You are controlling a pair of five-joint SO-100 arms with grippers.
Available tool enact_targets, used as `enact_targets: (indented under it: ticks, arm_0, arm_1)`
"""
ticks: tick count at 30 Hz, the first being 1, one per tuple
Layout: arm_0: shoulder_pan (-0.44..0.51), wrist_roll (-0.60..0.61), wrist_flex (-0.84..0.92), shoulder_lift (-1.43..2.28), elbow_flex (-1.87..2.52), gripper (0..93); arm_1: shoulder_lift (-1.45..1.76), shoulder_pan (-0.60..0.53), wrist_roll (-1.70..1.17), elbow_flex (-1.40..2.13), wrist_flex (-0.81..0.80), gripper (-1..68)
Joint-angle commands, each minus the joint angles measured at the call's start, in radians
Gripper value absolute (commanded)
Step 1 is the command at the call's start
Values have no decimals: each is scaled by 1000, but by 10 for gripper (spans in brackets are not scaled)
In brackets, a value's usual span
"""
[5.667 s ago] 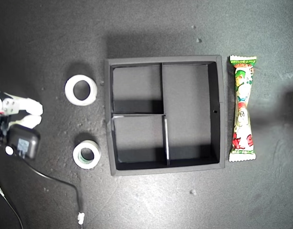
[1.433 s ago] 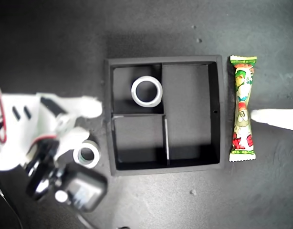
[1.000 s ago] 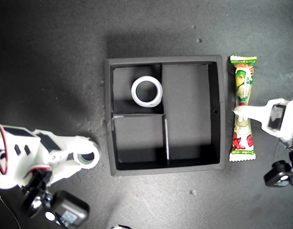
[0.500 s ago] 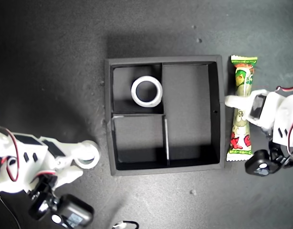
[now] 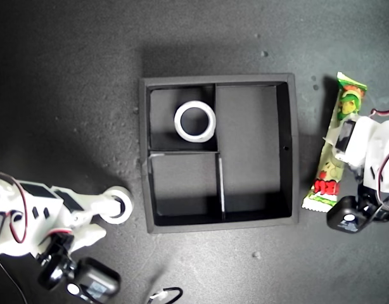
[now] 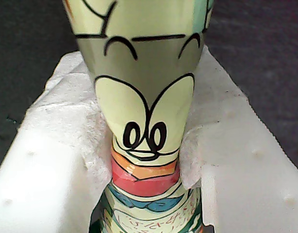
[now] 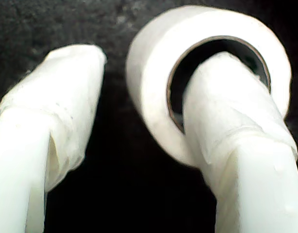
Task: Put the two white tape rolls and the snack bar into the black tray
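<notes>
Pinching the snack bar [image 6: 148, 131] at its middle, my first gripper [image 5: 346, 140] holds it tilted just beside the black tray [image 5: 293, 152]. My second gripper [image 7: 149, 121] is parted, one finger through the smaller tape roll [image 5: 120, 204]; the larger roll [image 5: 195, 121] lies inside a tray compartment.

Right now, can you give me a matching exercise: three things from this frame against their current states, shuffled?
Things:
1. larger tape roll
2. smaller tape roll
3. snack bar

States:
A. squeezed between the fingers of my first pincer, tilted
B. one finger of my second pincer through its hole
C. lying in a compartment of the black tray

Pairs: 1-C, 2-B, 3-A
</notes>
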Motion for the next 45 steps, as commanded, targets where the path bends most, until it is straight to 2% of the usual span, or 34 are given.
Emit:
enact_targets:
  ticks: [1, 4, 7, 11, 15, 17, 20, 23, 27, 31, 37, 43, 45]
  arm_0:
    - [2, 6, -32, -14, -14, 121]
    - [-3, 14, -34, -43, -29, 121]
    - [-5, 3, -31, -97, -52, 120]
    - [-26, -14, -21, -209, -94, 112]
    - [-61, -17, -21, -242, -89, 44]
    - [-84, 2, -18, -227, -80, 7]
    - [-120, 40, 38, -189, -91, 1]
    - [-143, 64, 94, -121, -92, 1]
    - [-164, 97, 166, 14, -87, 1]
    - [-187, 150, 267, 121, -153, 1]
    - [-216, 245, 382, 107, -367, 1]
    - [-233, 377, 397, -87, -673, 1]
    - [-233, 403, 396, -179, -779, 1]
  arm_1:
    - [23, -28, 60, -172, 137, -5]
    - [23, 6, 221, -265, 156, -5]
    - [23, 57, 541, -360, 178, -4]
    - [23, 58, 793, -466, 163, -4]
    - [25, 61, 923, -511, 63, -5]
    - [25, 63, 839, -502, -67, -5]
    - [23, 87, 729, -454, -247, -5]
    - [8, 91, 489, -459, -367, -5]
    - [3, 75, 129, -439, -364, -5]
    - [3, 74, -58, -314, -394, -5]
    - [2, 58, -190, -144, -522, -4]
    - [2, 57, -265, -17, -667, 0]
    - [2, 55, -278, 9, -710, 22]
